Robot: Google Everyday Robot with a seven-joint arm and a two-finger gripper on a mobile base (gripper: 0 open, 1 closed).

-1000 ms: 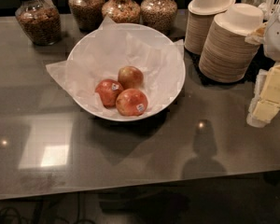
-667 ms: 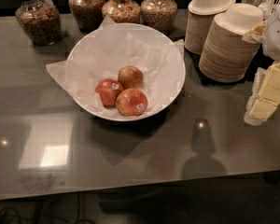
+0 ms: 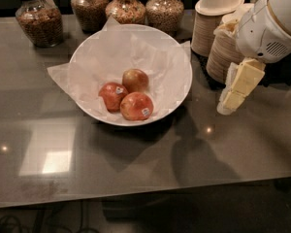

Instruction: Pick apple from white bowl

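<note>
The white bowl point(image 3: 180, 57) is wide, lined with crinkled white paper, and stands at the middle back of the dark counter. Three apples lie in it. The apple point(image 3: 135, 79), dull red with a yellow-green patch and no sticker, is the farthest back. Two redder apples with white stickers lie in front of it, one on the left point(image 3: 112, 95) and one nearest me point(image 3: 136, 106). My gripper point(image 3: 233, 95), cream-coloured under a white wrist, hangs to the right of the bowl, outside its rim and above the counter. It holds nothing that I can see.
Stacks of tan paper bowls point(image 3: 214, 21) stand at the back right, just behind my gripper. Several glass jars of grains point(image 3: 39, 19) line the back edge. The counter's front edge point(image 3: 136, 198) runs across the bottom.
My gripper has moved left from the right edge of the view toward the bowl. The bowl and the apples have not moved.
</note>
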